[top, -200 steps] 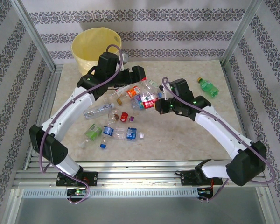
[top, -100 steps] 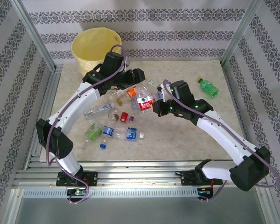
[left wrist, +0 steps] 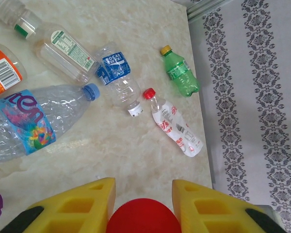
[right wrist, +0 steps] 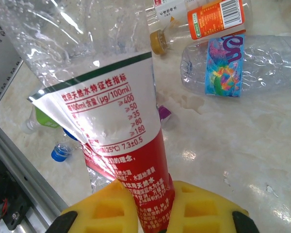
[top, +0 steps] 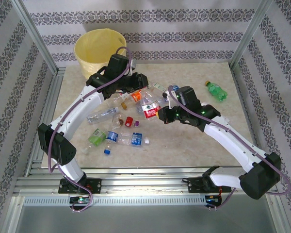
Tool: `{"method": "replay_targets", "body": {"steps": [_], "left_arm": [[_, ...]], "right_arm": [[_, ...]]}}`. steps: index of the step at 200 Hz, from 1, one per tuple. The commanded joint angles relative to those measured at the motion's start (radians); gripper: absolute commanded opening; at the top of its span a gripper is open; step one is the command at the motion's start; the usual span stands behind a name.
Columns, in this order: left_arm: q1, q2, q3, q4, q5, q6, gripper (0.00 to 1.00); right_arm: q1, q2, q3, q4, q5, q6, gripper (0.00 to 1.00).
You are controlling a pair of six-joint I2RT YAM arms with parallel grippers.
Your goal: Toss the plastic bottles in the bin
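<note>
Left wrist view showed left end effector [left wrist: 141, 188] clamped on a red cap [left wrist: 143, 218]. Right wrist view showed right end effector [right wrist: 153, 194] clamped on a crumpled red-and-white-labelled clear bottle [right wrist: 121, 116]. Top view alone showed cream bin [top: 99, 46], yellow-lined, at the bench [top: 194, 141] far-left corner.

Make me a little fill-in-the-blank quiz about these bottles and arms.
The right fingers clamp a bottle with a white and ____ label. The left fingers grip a red ____. The bin is lined with a ____ bag. The lone bottle at the far right is ____.
Missing: red; cap; yellow; green.
</note>
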State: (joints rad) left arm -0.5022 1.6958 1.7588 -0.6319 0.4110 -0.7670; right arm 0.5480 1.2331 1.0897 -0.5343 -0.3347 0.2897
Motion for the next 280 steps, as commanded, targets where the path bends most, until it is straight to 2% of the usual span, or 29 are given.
{"method": "replay_targets", "body": {"steps": [1,30,55,100,124,150,198,280], "left_arm": [[-0.014,0.004,0.004,0.007,0.030,0.004,0.20],[-0.014,-0.002,0.002,0.012,0.040,0.014,0.00],[-0.014,-0.008,0.009,0.011,0.043,0.036,0.00],[-0.009,-0.003,0.055,0.004,0.063,0.091,0.00],[-0.009,0.004,0.084,0.009,0.078,0.117,0.00],[0.004,0.017,0.130,-0.015,0.071,0.139,0.00],[0.039,0.059,0.290,-0.137,0.008,0.228,0.00],[0.144,0.163,0.658,-0.331,-0.079,0.345,0.00]], "right_arm": [[0.012,-0.021,-0.004,0.019,-0.006,0.017,0.00],[0.013,-0.017,-0.002,0.020,-0.004,0.026,0.02],[0.013,-0.014,0.005,0.014,0.003,0.033,0.10],[0.015,-0.032,0.007,0.020,0.003,0.047,0.49],[0.015,-0.043,0.009,0.033,0.017,0.070,0.73],[0.015,-0.055,0.005,0.053,0.003,0.077,0.87],[0.013,-0.095,-0.014,0.061,0.029,0.079,0.98],[0.006,-0.148,-0.042,0.057,0.037,0.085,0.98]]}}
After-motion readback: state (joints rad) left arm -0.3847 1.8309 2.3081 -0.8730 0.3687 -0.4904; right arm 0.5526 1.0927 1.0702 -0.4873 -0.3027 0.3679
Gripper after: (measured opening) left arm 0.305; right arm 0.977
